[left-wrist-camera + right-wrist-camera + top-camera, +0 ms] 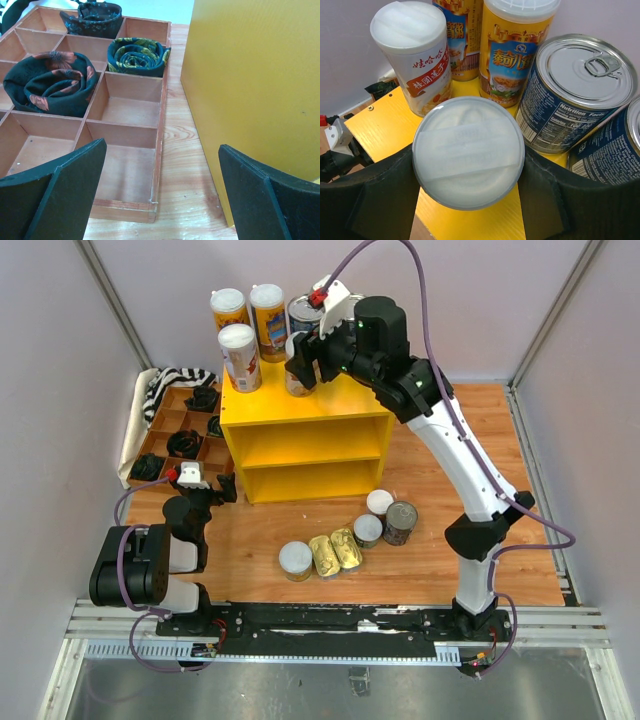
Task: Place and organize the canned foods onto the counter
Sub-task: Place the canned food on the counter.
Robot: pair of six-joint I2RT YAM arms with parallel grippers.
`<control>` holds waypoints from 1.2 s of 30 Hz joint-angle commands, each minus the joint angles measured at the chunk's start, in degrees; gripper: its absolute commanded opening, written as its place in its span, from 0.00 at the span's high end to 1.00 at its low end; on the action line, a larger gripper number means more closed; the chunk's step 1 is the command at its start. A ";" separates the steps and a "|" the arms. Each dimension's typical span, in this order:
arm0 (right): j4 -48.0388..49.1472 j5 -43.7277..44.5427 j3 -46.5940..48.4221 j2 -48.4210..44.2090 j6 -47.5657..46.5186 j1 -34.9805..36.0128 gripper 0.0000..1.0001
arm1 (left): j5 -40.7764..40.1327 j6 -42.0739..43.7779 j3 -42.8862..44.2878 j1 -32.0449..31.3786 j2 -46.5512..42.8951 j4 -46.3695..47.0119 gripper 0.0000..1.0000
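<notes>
Right fingers (380, 200) snug on white-lidded can (468, 159); left fingers (55, 190) wide apart.

Yellow counter (300, 405), white-lid can (468, 152), navy-label silver-top tin (580, 95), b&w striped cloth (175, 380), blk fingers (50, 200).

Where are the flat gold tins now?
Top view: the gold tins lie on the table before the yellow counter, between a white-lidded can and a grey-topped can.

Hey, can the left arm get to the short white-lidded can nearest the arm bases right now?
Probably yes. The short white-lidded can stands in the open, the left gripper is open and empty, and the flat gold-topped tins lie on the side away from that arm.
</notes>
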 commanded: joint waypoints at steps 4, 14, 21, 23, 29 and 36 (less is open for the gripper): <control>4.69 -5.36 3.50 -0.16 2.82 -2.12 0.49 | 0.32 0.70 0.67 -0.25 0.35 0.99 0.00; 5.84 -4.63 0.51 -1.53 2.34 -3.61 0.02 | 0.32 0.71 0.62 -0.28 0.35 0.95 0.00; 12.24 -4.46 -14.05 -9.81 1.54 -4.11 0.01 | 0.27 0.69 0.62 -0.25 0.35 0.95 0.00; 13.86 -4.29 -18.16 -11.91 1.81 -4.13 0.02 | 0.31 0.72 0.62 -0.24 0.33 0.95 0.00; 15.93 -3.53 -24.66 -15.33 2.32 -4.22 0.01 | 0.29 0.71 0.67 -0.26 0.35 0.97 0.00; 18.88 -4.61 -28.65 -15.00 3.41 -4.07 0.10 | 0.32 0.68 0.71 -0.25 0.35 1.03 0.00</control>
